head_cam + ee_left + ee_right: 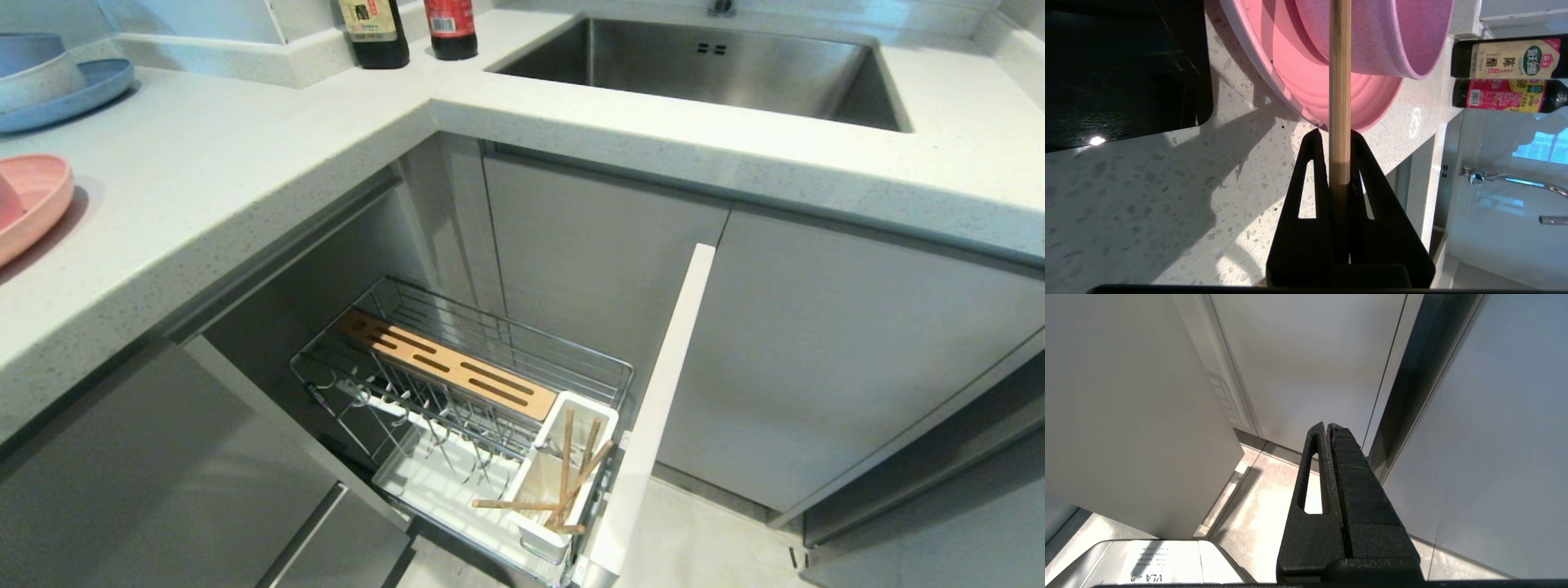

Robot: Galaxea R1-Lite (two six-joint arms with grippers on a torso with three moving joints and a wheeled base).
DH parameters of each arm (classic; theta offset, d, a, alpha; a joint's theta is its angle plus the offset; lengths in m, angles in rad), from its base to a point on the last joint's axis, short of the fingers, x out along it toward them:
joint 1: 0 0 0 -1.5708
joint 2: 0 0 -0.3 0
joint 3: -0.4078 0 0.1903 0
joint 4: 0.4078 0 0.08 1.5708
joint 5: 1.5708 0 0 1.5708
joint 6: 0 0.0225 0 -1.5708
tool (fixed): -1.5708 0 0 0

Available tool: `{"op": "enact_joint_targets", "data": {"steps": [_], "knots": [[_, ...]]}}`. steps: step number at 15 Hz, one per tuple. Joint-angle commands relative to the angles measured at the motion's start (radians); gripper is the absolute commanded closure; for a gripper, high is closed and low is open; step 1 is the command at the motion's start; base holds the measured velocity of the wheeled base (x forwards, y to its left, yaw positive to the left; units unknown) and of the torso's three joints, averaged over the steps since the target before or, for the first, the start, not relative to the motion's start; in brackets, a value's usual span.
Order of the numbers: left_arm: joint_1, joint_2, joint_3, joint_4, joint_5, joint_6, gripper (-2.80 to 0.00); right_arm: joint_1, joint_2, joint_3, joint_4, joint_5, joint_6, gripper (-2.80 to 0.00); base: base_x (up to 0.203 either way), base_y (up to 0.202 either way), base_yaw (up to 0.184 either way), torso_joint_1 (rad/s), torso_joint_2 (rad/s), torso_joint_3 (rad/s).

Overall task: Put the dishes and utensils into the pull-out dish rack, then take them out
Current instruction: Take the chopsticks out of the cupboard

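Observation:
My left gripper is shut on a light wooden chopstick, which sticks out past the fingertips. It hangs over the speckled counter, just before the pink plate with the pink bowl resting on it. The head view catches the pink plate at the counter's left edge, but neither arm. Below the counter, the chrome pull-out dish rack stands pulled out, and more wooden chopsticks lean in its white utensil cup. My right gripper is shut and empty, parked low beside the cabinet fronts.
A blue plate with stacked bowls sits at the far left of the counter. Two dark bottles stand at the back next to the steel sink. The rack's white front panel juts into the aisle. A black cooktop lies beside the pink plate.

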Motion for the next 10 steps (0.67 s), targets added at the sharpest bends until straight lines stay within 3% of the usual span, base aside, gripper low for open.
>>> {"op": "enact_joint_targets", "data": {"steps": [1, 10], "knots": [[0.001, 0.002, 0.005, -0.004, -0.017, -0.005, 0.00, 0.000, 0.000, 0.002, 0.001, 0.000, 0.000, 0.00, 0.000, 0.000, 0.000, 0.000, 0.00, 0.000], [0.001, 0.013, 0.014, -0.029, -0.058, -0.004, 0.00, 0.000, 0.000, 0.002, -0.001, 0.000, 0.000, 0.00, 0.000, 0.000, 0.000, 0.000, 0.00, 0.000]]}}
